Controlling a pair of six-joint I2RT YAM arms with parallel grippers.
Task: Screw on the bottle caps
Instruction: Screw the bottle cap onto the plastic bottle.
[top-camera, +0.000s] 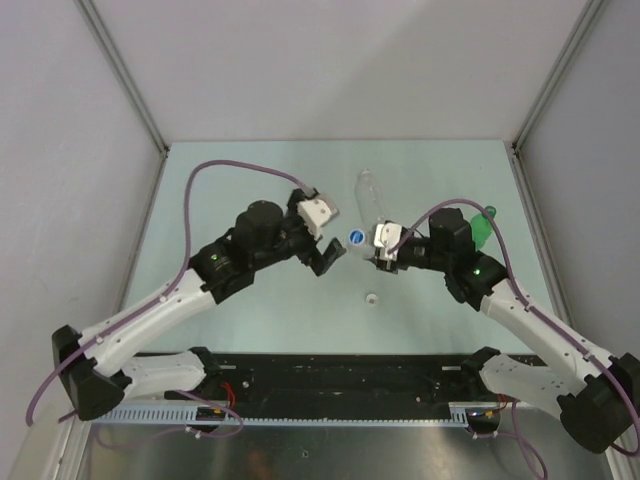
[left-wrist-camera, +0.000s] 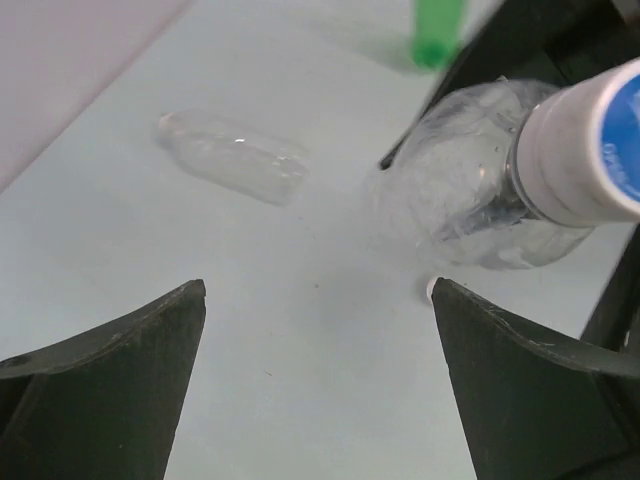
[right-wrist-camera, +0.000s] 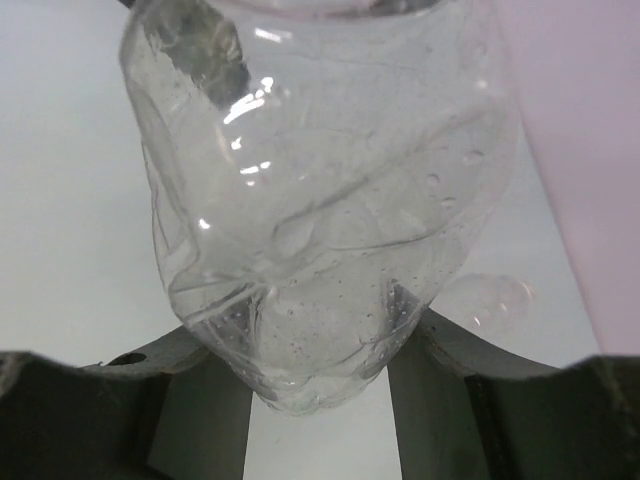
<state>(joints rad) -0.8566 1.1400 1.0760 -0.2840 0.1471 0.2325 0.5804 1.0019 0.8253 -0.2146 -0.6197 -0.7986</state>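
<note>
My right gripper (top-camera: 385, 250) is shut on the base of a clear ribbed bottle (right-wrist-camera: 320, 200) and holds it roughly upright, neck up. A white cap with a blue top (top-camera: 356, 239) sits on that bottle's neck and also shows in the left wrist view (left-wrist-camera: 590, 140). My left gripper (top-camera: 327, 256) is open and empty, just left of that cap, with its jaws wide apart (left-wrist-camera: 318, 290). A second clear bottle (top-camera: 368, 193) lies on the table behind. A green bottle (top-camera: 483, 226) lies behind the right arm. A loose white cap (top-camera: 371, 298) lies on the table in front.
The pale table (top-camera: 250, 180) is walled by grey panels at the left, back and right. A black rail (top-camera: 330, 375) runs along the near edge between the arm bases. The second clear bottle also shows in the left wrist view (left-wrist-camera: 235, 155), as does the green bottle (left-wrist-camera: 437, 30).
</note>
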